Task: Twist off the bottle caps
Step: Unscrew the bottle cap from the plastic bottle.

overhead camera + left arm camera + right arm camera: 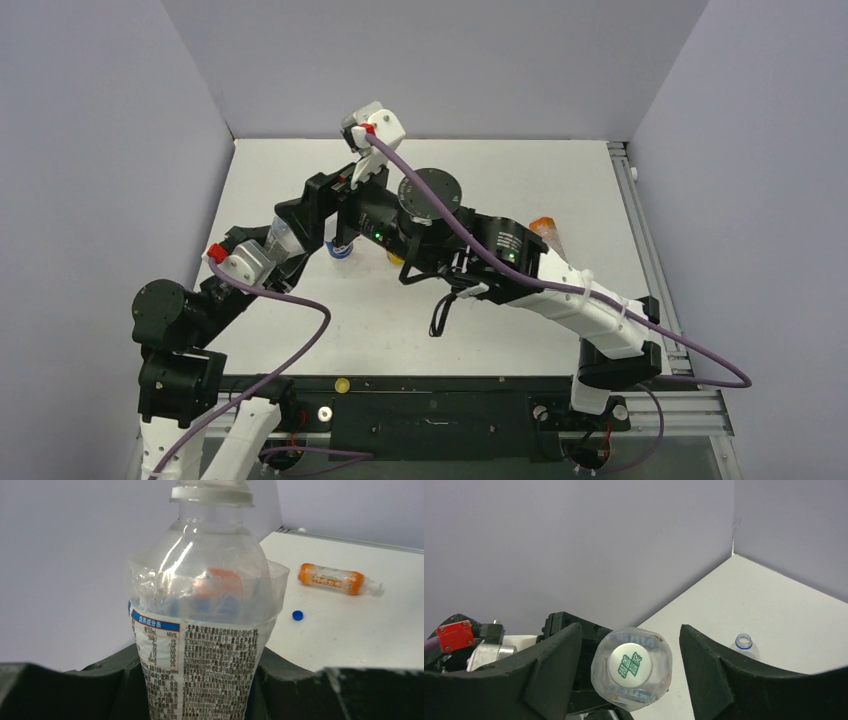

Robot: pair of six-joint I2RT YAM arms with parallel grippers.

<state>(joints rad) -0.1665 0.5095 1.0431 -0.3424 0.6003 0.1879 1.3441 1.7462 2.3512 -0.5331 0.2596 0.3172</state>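
Green-lettered white cap (630, 661) on water bottle (200, 645)

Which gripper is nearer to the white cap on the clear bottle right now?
Right. The right gripper stands open astride the white cap, not touching it; the left gripper clamps the bottle by its labelled body, below the cap.

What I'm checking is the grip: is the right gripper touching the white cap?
Apart. The right wrist view shows the right gripper open, a clear gap between each finger and the white cap.
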